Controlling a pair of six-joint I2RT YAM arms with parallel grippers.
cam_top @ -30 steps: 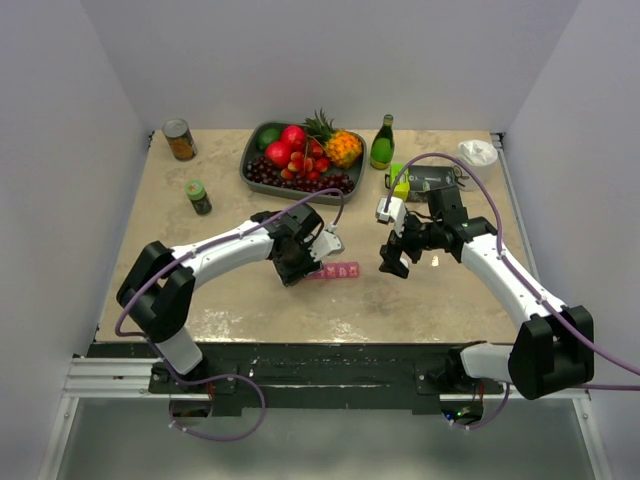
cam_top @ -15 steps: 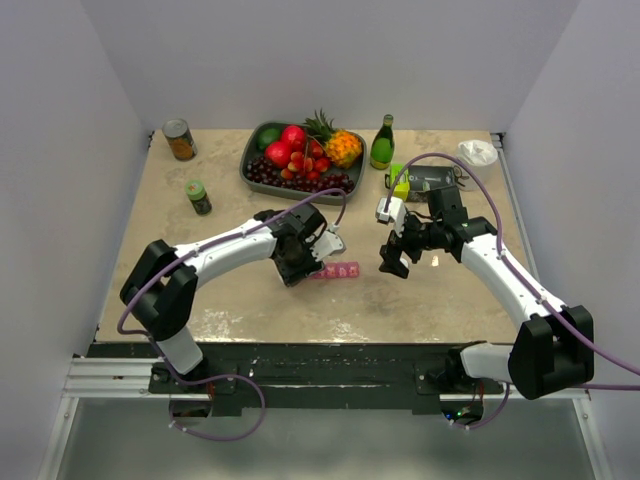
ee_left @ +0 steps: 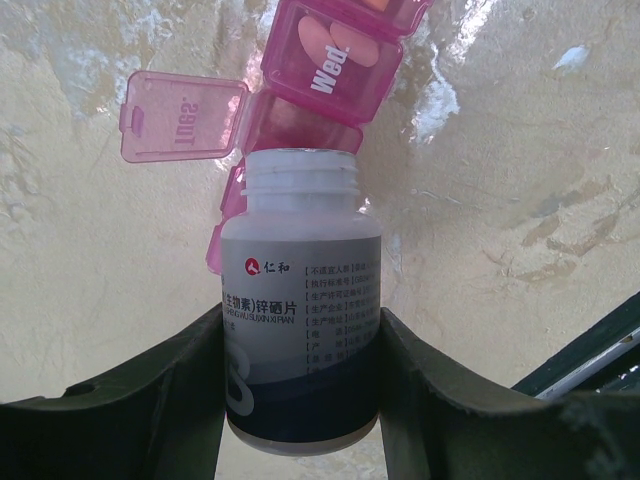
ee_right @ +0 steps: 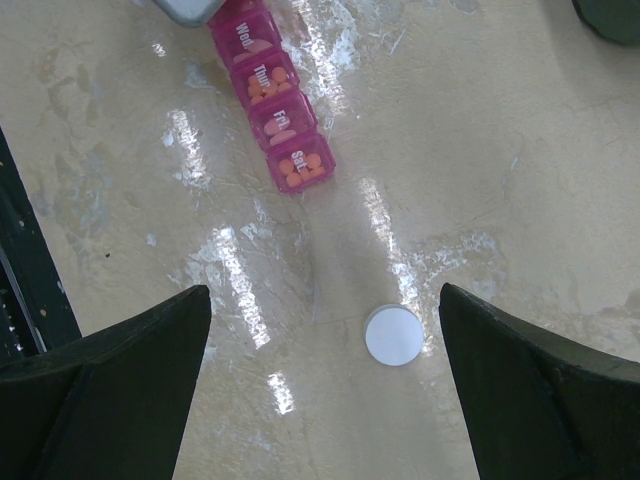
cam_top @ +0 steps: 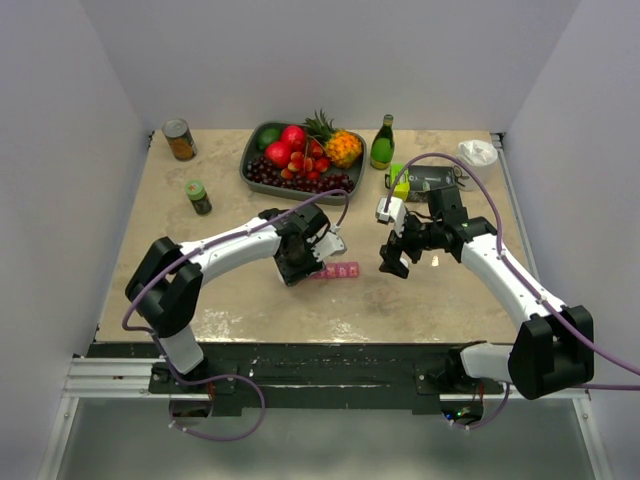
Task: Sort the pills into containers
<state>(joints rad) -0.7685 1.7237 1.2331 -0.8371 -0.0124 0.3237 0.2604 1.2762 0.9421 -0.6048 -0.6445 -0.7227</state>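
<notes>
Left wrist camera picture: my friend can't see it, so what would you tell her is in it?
The left tool grips an uncapped white pill bottle, its open mouth pointing at a pink pill organiser on a beige table. The flap marked Tues stands open beside the mouth; the Wed box beyond is shut, with orange pills inside.
</notes>
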